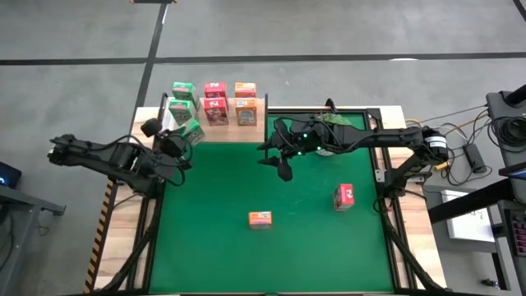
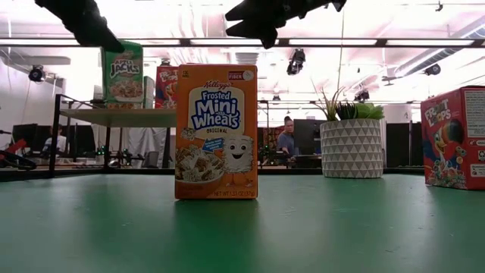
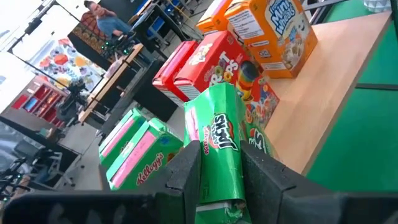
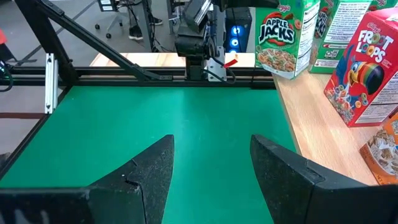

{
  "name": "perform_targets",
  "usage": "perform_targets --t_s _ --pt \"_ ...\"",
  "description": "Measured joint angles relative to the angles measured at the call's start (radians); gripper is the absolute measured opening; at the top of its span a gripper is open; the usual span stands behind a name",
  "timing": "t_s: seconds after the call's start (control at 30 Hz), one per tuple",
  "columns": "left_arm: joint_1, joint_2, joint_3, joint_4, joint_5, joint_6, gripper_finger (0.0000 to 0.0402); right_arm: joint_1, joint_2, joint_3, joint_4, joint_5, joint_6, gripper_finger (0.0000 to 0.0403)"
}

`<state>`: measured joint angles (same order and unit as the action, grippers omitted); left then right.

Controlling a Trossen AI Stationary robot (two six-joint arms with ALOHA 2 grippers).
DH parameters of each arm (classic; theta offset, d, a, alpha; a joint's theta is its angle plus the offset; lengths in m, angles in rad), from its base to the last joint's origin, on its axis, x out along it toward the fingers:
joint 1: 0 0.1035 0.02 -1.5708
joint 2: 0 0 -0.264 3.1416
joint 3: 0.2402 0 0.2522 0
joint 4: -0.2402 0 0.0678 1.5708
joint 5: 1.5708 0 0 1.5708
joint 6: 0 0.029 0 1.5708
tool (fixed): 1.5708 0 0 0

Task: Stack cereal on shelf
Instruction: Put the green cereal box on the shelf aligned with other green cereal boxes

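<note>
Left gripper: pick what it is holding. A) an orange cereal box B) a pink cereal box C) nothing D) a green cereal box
D: in the left wrist view the left gripper is closed around a green cereal box at the shelf.

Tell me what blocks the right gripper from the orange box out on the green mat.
Nothing visible does. The right gripper hangs open over bare green mat, and the orange box stands alone nearer the table's front. The pink box stands off to the side, clear of that path.
</note>
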<state>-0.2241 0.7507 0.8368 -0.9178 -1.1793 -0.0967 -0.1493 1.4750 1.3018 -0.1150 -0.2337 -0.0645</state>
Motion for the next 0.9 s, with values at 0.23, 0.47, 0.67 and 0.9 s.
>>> perform_targets --t_s 0.23,0.47,0.67,0.9 --pt "0.038 0.026 0.000 0.004 0.001 -0.001 0.0084 0.000 0.000 0.000 0.000 0.000 0.000 0.0201" --pt "0.078 0.046 0.000 0.009 0.001 -0.003 0.0084 0.000 0.000 0.000 -0.001 0.000 0.000 0.0201" --pt "0.085 0.041 0.000 0.010 0.023 -0.020 0.0097 0.000 0.000 0.000 -0.008 0.000 0.000 0.0201" --pt "0.094 0.039 0.000 0.010 0.016 -0.035 0.0137 0.000 0.000 0.000 -0.008 0.000 0.000 0.0201"
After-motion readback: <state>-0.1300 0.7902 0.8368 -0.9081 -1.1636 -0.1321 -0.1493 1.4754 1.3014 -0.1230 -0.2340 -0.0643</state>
